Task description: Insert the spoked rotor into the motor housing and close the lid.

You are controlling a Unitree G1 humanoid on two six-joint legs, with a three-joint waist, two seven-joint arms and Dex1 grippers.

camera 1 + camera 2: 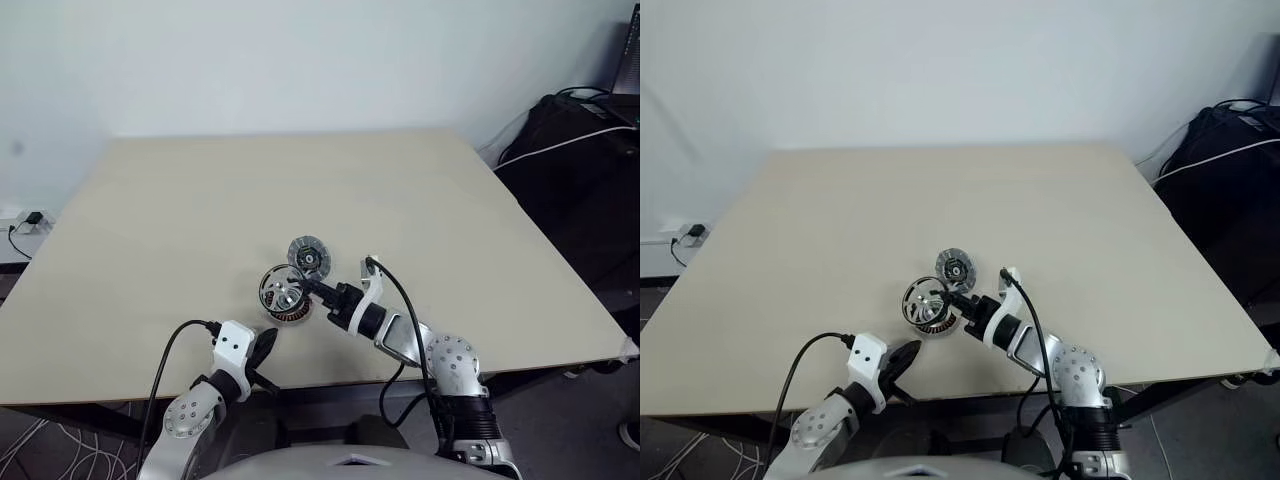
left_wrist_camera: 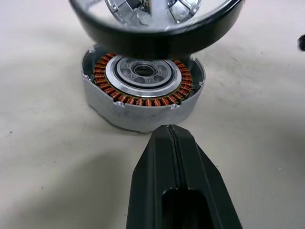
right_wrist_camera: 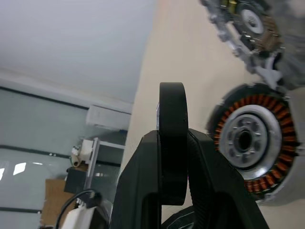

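Rotor in right gripper partly hides motor housing (image 2: 143, 102).

You're looking at a lab or test room, plain and bare. A wide beige table (image 1: 300, 190) sits against a blank white wall (image 1: 300, 60). Cables (image 1: 60, 450) trail on the floor under the near edge, a plug strip (image 1: 25, 222) sits by the wall, and a black bag (image 1: 585, 150) with a white cord slumps beside the table.
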